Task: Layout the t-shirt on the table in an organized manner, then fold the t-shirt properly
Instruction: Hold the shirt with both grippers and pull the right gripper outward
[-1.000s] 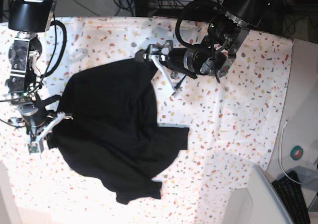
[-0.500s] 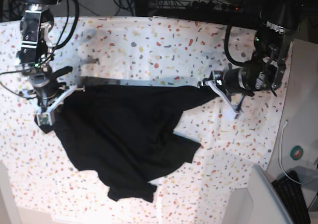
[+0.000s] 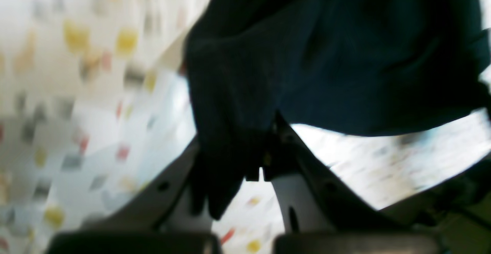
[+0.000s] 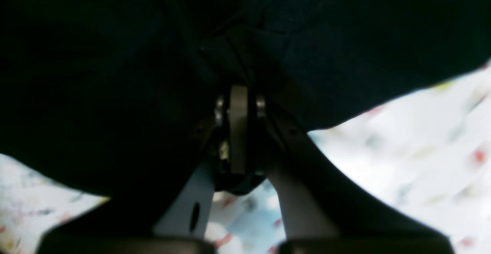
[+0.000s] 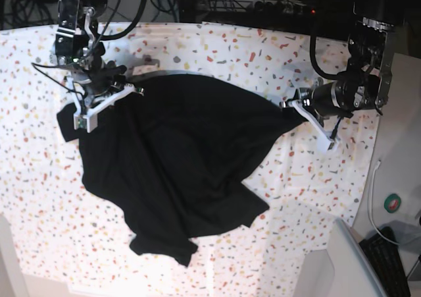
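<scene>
The left tool (image 5: 295, 106) points steeply down on the base view's right, its white fingers (image 3: 295, 204) clamped together on black cloth. The right tool (image 5: 82, 109) hangs from its arm at the far left of that view, angled down and outward, pinched closed on fabric too. The two arms are spread well apart.

Black-bodied arms (image 5: 368, 20) with looping black cables and white tool fingers (image 5: 320, 131).

My left gripper (image 5: 294, 106) and right gripper (image 5: 99, 99) both clamped on the t-shirt (image 5: 177, 165) stretched between us, cloth blocking the middle of the table (image 5: 217, 47), bare speckled surface open along the far edge, right side, front corners.
</scene>
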`<state>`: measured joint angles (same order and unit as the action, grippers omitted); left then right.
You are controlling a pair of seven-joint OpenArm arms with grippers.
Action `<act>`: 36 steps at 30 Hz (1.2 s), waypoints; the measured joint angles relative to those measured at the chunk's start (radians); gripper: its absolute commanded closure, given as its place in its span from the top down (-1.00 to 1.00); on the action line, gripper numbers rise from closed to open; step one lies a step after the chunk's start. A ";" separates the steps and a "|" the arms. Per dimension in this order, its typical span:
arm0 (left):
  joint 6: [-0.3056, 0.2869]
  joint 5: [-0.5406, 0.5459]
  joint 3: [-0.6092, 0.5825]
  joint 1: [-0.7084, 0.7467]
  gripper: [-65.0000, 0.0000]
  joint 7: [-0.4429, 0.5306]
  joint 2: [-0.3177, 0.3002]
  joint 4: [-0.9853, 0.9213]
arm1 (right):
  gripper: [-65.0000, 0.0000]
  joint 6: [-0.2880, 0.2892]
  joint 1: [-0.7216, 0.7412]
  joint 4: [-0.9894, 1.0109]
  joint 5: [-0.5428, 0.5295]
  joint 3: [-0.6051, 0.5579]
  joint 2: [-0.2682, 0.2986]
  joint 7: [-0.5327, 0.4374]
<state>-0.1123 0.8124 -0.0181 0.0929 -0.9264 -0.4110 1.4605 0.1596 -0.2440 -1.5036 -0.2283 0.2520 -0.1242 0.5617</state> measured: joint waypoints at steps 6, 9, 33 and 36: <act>0.000 -0.087 0.009 0.019 -1.00 0.016 0.002 0.012 | -0.19 0.000 -0.086 -0.040 -0.263 0.130 0.011 0.038; 0.000 -0.098 0.008 0.032 -1.00 0.010 0.001 0.012 | -0.27 -0.006 -0.119 -0.088 -0.292 0.181 0.017 0.045; 0.000 -0.098 0.008 0.041 -1.00 0.010 0.003 0.019 | 0.11 -0.074 0.300 0.188 0.003 0.181 0.175 0.205; 0.000 -0.098 0.008 0.041 -1.00 0.010 0.003 0.019 | 0.12 -0.074 0.300 0.188 -0.001 0.171 0.171 0.218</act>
<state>-0.1123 0.7147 -0.0097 0.1337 -0.9169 -0.4076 1.4792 0.0860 0.0559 -1.3151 -0.2295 0.4232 0.0463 0.7795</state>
